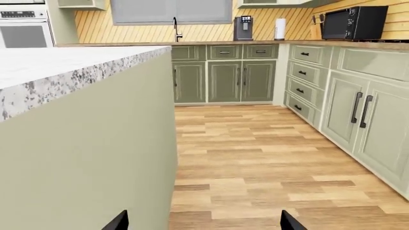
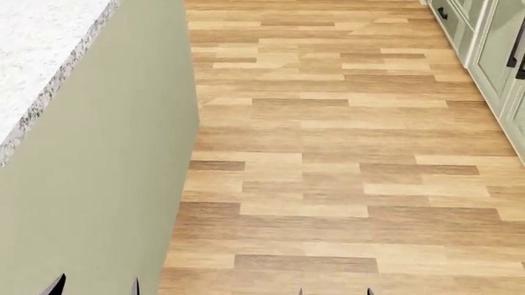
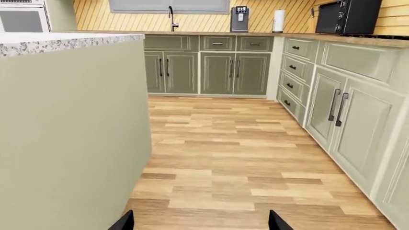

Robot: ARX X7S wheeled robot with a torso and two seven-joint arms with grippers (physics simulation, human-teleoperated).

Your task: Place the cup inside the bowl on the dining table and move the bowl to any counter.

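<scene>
A: Left wrist view first. Containers?
B: No cup or bowl in sight, so nothing to report inside anything. Speckled white stone dining table (image 1: 57, 67) with a sage side panel fills one side. Two black fingertips of the left tool (image 1: 203, 223) poke in at the frame edge, spread wide, nothing between them.

A: Room from that view?
B: Wood plank floor (image 1: 268, 158). Far wall has the brown counter worktop (image 1: 223, 43) on green cabinets (image 1: 223, 79), a black faucet (image 1: 176, 29), coffee machine (image 1: 243, 28), paper towel roll (image 1: 280, 28), and a black microwave (image 1: 353, 22) on the side run. White oven (image 1: 24, 26) behind the table.

A: Head view?
B: Looking down at floor. Table edge at the left, cabinet doors at the right. Left tool tips at lower left, right tool (image 2: 335, 292) tips at bottom centre; both pairs apart, both empty. Still no cup or bowl.

A: Right wrist view?
B: Same kitchen seen lower. Table panel on one side, drawers (image 3: 295, 67) and cabinets on the other, faucet and coffee machine at the back. Right tool tips wide apart, holding nothing. Task items not visible in any view.
</scene>
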